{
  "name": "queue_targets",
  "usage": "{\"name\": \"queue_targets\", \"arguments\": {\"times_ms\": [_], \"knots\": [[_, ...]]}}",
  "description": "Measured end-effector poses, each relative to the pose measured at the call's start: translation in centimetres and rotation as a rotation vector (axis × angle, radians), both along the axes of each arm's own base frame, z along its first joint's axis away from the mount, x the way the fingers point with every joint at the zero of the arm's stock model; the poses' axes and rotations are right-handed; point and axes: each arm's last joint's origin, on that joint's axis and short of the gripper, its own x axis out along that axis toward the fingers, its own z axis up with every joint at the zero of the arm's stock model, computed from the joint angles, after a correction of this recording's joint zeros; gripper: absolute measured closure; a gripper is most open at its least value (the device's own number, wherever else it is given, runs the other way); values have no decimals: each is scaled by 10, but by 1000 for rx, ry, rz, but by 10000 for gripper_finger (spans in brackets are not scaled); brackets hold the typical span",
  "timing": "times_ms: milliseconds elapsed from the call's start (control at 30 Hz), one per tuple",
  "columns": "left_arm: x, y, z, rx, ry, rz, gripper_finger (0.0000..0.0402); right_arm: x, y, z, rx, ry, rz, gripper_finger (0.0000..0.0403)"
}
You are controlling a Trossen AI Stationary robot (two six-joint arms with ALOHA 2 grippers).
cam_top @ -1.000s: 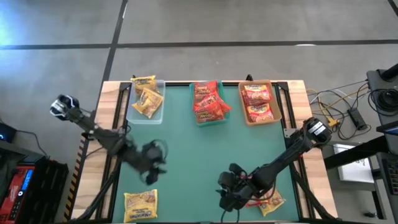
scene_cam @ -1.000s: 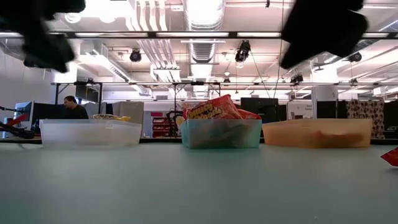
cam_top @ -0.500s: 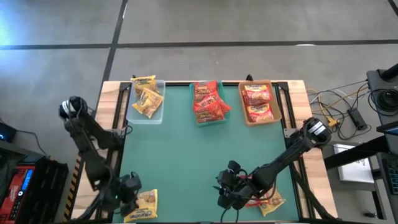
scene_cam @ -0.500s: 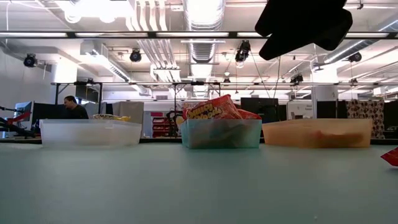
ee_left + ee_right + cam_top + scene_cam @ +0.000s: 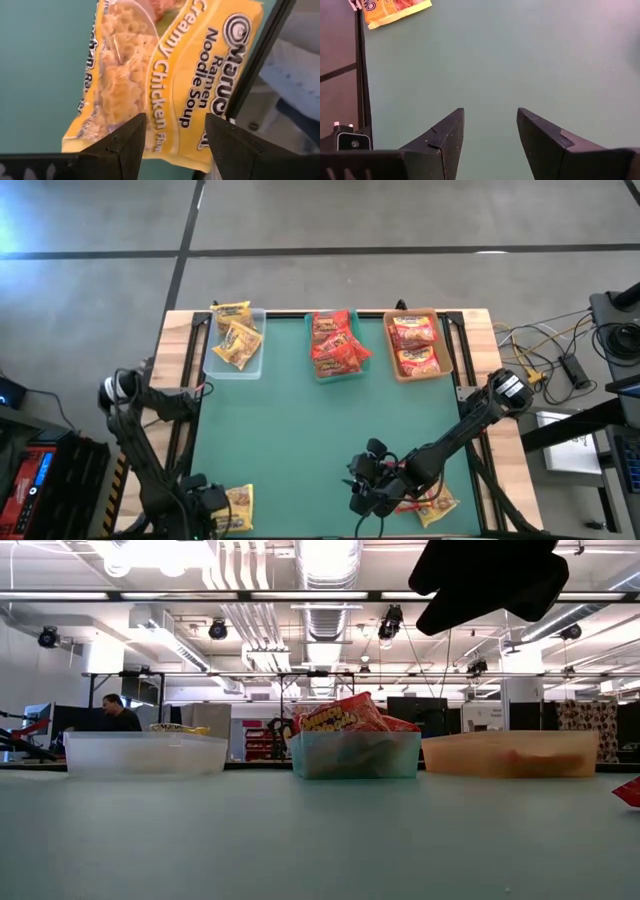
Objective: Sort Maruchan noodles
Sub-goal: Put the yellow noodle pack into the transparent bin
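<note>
A yellow Maruchan packet (image 5: pixel 232 506) lies flat on the green mat at the table's near left corner. My left gripper (image 5: pixel 203 502) hovers over the packet's left end, open. In the left wrist view its fingers (image 5: pixel 175 127) stand astride the end of the packet (image 5: pixel 165 65); I see no touch. My right gripper (image 5: pixel 364 490) is open above bare mat near the near edge, and the right wrist view (image 5: pixel 490 117) shows only mat between its fingers. A red-orange packet (image 5: pixel 436 505) lies under the right arm.
Three trays line the far edge: a clear one (image 5: pixel 250 365) holding yellow packets, a teal one (image 5: pixel 335 376) with red packets, and a tan one (image 5: pixel 420 376) with orange-red packets. The mat between trays and grippers is open (image 5: pixel 320 430). The right arm's dark bulk (image 5: pixel 490 580) hangs overhead in the low view.
My left gripper has swung from the mat's left middle toward the near left corner and come down over the yellow packet. It has left the low view. The packets have not moved.
</note>
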Motion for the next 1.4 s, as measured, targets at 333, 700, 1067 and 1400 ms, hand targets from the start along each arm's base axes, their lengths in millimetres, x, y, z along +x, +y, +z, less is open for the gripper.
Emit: {"name": "queue_targets", "arguments": {"times_ms": [333,700,1067,1400], "knots": [[27,17,-10,96,-19,-67,214,1,-1,0,-1,0,-2,229],[92,70,-16,260,-90,-146,214,1,-1,0,-10,0,5,229],[152,155,-31,444,-200,-28,229,2,-5,1,-100,-63,-71,229],[201,200,-25,425,-513,-13,253,7,-6,1,-197,-181,-190,229]]}}
